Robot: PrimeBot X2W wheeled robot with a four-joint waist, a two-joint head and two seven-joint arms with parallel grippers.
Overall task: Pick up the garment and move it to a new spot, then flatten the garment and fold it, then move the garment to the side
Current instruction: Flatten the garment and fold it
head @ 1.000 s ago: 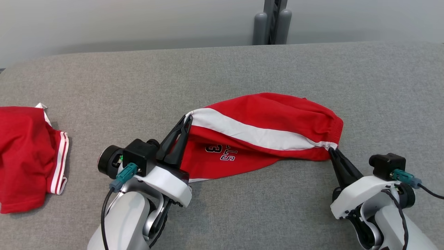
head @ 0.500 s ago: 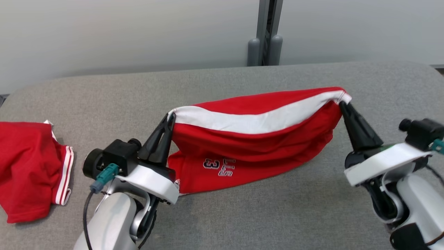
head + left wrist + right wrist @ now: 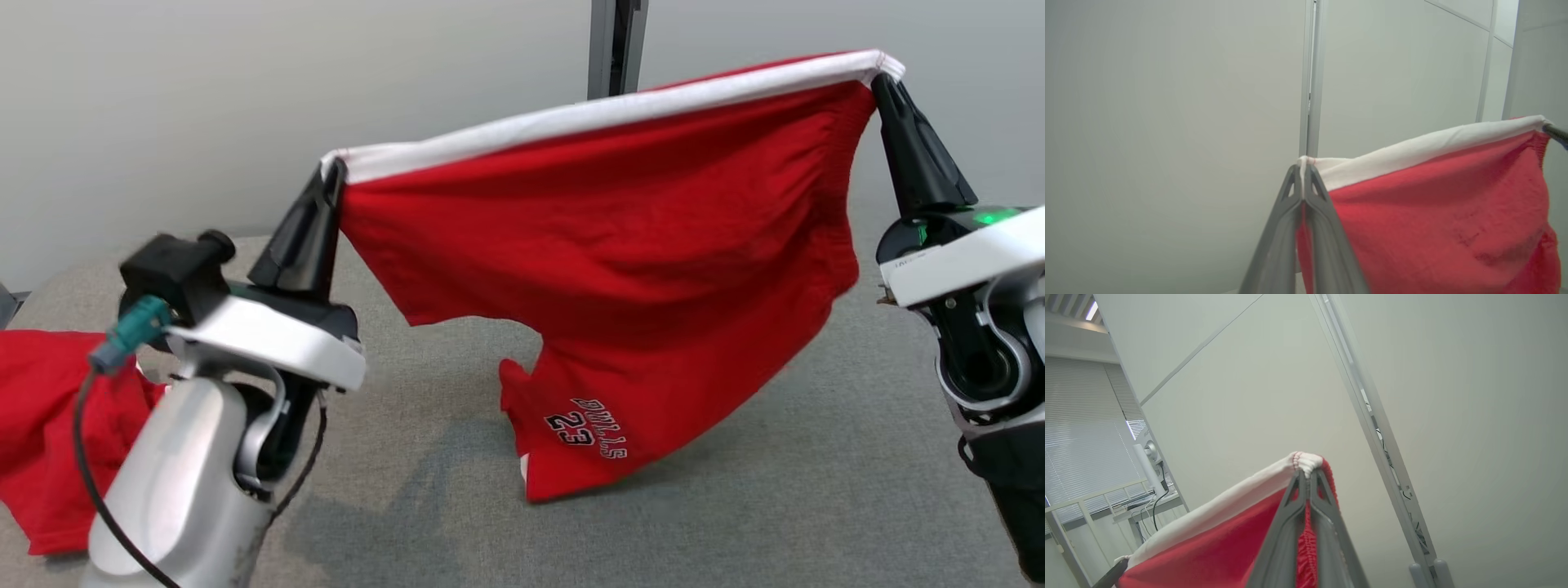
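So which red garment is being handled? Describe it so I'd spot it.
Over the grey padded surface, look between the left gripper and right gripper. The red shorts hang there, each end pinched in shut jaws. Unlike the red garment lying at left, they show a white top band and a printed 23.

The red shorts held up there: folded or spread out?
Spread out and hanging: the left gripper and right gripper pinch opposite top corners of the red shorts, which drape below.

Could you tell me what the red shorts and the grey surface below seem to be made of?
The red shorts look like soft matte knit cloth, perhaps cotton jersey: they drape and wrinkle. The grey surface looks like matte woven upholstery, showing a flecked weave.
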